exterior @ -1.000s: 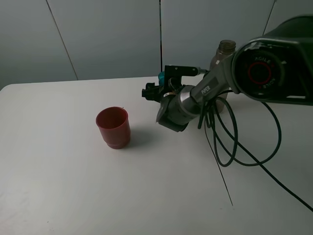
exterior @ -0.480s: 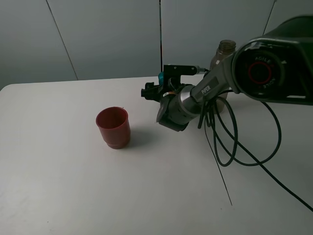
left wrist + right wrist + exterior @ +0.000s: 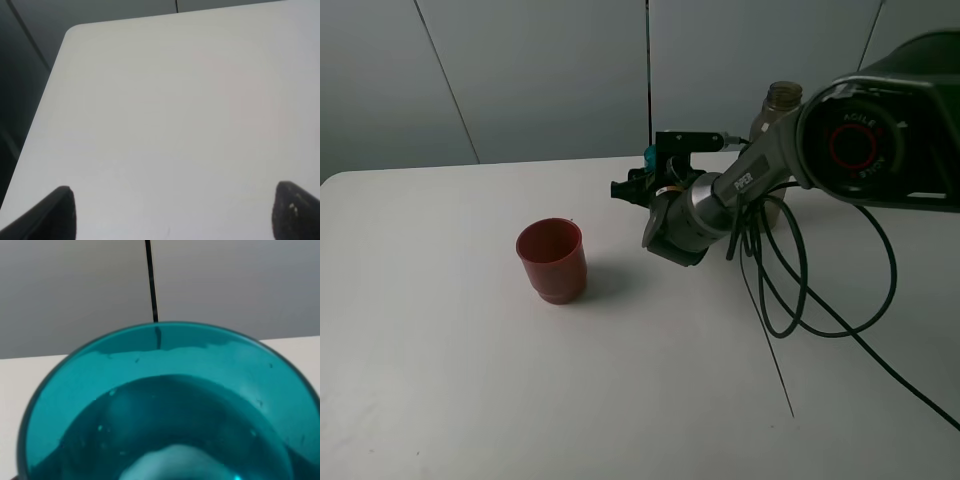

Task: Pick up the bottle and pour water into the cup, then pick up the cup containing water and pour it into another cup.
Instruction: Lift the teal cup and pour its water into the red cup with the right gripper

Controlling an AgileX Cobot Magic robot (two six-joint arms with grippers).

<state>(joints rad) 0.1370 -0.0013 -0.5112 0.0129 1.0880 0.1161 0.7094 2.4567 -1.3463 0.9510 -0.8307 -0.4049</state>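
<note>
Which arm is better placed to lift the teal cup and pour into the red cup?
Right. The right gripper is at the teal cup, which fills the right wrist view, and the red cup stands near. The left gripper hangs open over the table, neither cup in its view.

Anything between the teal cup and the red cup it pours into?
Nothing visible. Only bare table lies between the teal cup and the red cup; the bottle stands on the teal cup's other side.
</note>
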